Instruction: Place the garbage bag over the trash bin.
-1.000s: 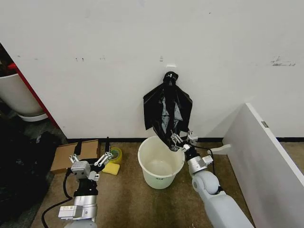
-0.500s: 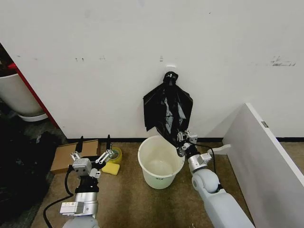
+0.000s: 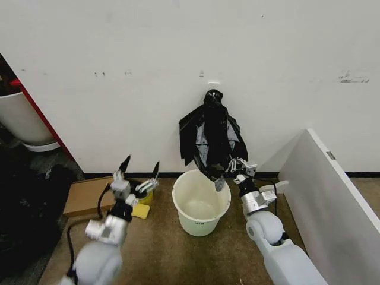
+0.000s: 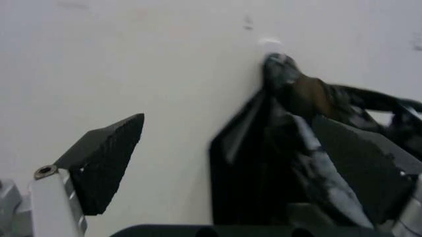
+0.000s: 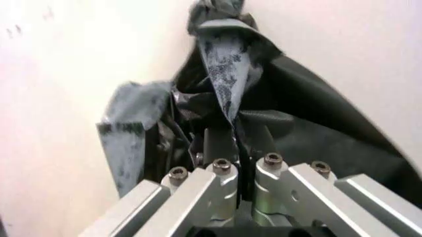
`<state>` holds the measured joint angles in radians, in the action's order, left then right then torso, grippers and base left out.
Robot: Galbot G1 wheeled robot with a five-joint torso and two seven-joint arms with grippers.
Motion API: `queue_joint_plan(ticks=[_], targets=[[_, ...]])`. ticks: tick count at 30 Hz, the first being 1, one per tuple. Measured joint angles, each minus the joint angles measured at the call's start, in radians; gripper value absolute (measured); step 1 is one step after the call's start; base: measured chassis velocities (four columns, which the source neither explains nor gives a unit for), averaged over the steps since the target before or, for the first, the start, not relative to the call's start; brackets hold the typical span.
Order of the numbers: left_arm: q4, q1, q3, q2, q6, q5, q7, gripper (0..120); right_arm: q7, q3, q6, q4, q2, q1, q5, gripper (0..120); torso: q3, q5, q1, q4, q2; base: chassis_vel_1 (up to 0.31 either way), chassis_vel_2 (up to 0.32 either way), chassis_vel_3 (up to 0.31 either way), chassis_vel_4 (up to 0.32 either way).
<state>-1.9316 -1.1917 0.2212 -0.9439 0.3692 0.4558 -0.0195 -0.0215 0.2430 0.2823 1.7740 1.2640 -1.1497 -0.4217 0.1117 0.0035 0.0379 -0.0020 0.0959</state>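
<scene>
A: Starting at the left of the head view, what is there?

B: A flat brown cardboard box (image 3: pixel 89 193) lies on the floor by the wall, with a yellow roll of tape (image 3: pixel 146 192) and a yellow sponge (image 3: pixel 140 210) beside it. The left gripper (image 3: pixel 140 170) is raised above them, its two dark fingers spread wide apart with nothing between them. In its wrist view the left gripper (image 4: pixel 244 163) points toward the hanging bag.

A: And the middle?

B: The round cream-white plastic trash bin (image 3: pixel 201 203) stands upright on the floor near the wall. Above it, the thin, glossy black plastic garbage bag (image 3: pixel 209 139) hangs from a small white hook (image 3: pixel 213 85) on the white wall (image 3: pixel 119 77), its lower tip dangling over the bin's back rim.

A: Where is the bag relative to the right claw?

B: The right gripper (image 3: pixel 228 171) is at the bag's lower edge, just above the bin's right rim. The wrist view shows the right gripper (image 5: pixel 236 143) pinched closed on a fold of the garbage bag (image 5: pixel 224 74), the rest of the plastic spreading above it toward the hook.

A: Further right?

B: A white slanted panel (image 3: pixel 332 190) stands there.
</scene>
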Motion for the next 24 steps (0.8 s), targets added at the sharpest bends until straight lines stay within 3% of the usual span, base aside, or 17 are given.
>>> queue_joint_plan(ticks=[3, 6, 15, 22, 24], targets=[[0.089, 0.177, -0.139, 0.007, -0.016, 0.063, 0.034, 100, -0.021, -0.001, 0.011, 0.002, 0.014, -0.001, -0.012, 0, 0.000, 0.0002, 0.000, -0.0007, 0.000, 0.000, 0.000, 0.000, 0.000], [0.145, 0.267, -0.227, -0.014, -0.039, 0.111, 0.058, 100, -0.030, 0.000, 0.014, 0.002, 0.023, 0.001, -0.015, 0, 0.000, 0.0000, 0.000, -0.0007, 0.000, 0.000, 0.000, 0.000, 0.000], [0.287, 0.360, -0.319, -0.122, -0.102, 0.121, 0.035, 100, -0.042, 0.005, 0.018, -0.002, 0.032, 0.004, -0.016, 0, 0.000, 0.0002, 0.000, -0.0003, 0.000, 0.000, 0.000, 0.000, 0.000], [0.352, 0.392, -0.357, -0.156, -0.087, 0.031, 0.056, 100, -0.047, 0.003, 0.018, -0.007, 0.036, 0.010, -0.014, 0, 0.000, 0.0001, 0.000, -0.0003, 0.000, 0.000, 0.000, 0.000, 0.000], [0.368, 0.402, -0.360, -0.156, -0.065, -0.017, 0.069, 94, -0.050, 0.000, 0.018, -0.008, 0.042, 0.014, -0.013, 0, 0.000, 0.0002, 0.000, -0.0002, 0.000, 0.000, 0.000, 0.000, 0.000]])
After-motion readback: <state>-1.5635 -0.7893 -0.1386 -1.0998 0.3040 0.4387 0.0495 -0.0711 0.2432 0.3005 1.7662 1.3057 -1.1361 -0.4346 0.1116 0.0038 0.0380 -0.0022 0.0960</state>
